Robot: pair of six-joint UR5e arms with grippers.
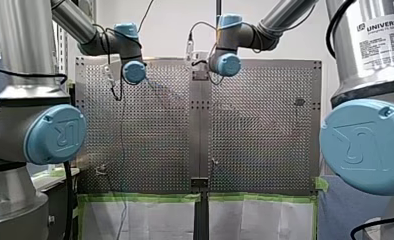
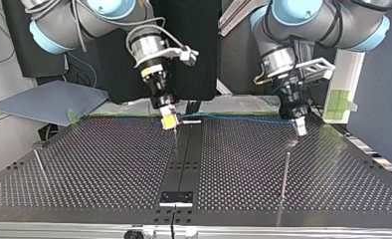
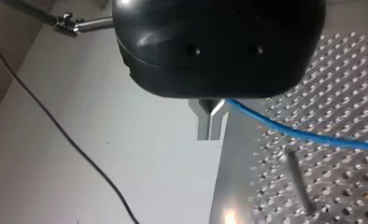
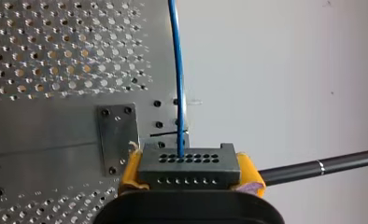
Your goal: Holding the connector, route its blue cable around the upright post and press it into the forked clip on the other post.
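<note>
now | right claw [image 4: 190, 176] – grips holed grey connector [image 4: 187, 161] | left claw [image 3: 211, 122] – pinches blue cable [image 3: 303, 134]

Two silver tubular arms on show, my left arm [image 1: 15, 40] and my right arm [image 1: 365, 50], both with pale blue round joint caps [image 1: 55, 134] embossed with a logo. A white "UNIVERSAL" label [image 1: 380, 27] sits at two o'clock in the front view, and a thin black cable [image 1: 67, 200] trails at seven. My right gripper [image 2: 169, 121] has yellow pads [image 4: 250, 175]. My left gripper [image 2: 300, 127] is a rounded black housing with slim metal fingers [image 3: 211, 122].

A dark panel [image 2: 194, 50] behind the perforated table [image 2: 109, 159] — green tape [image 1: 140, 198] edging it.
</note>
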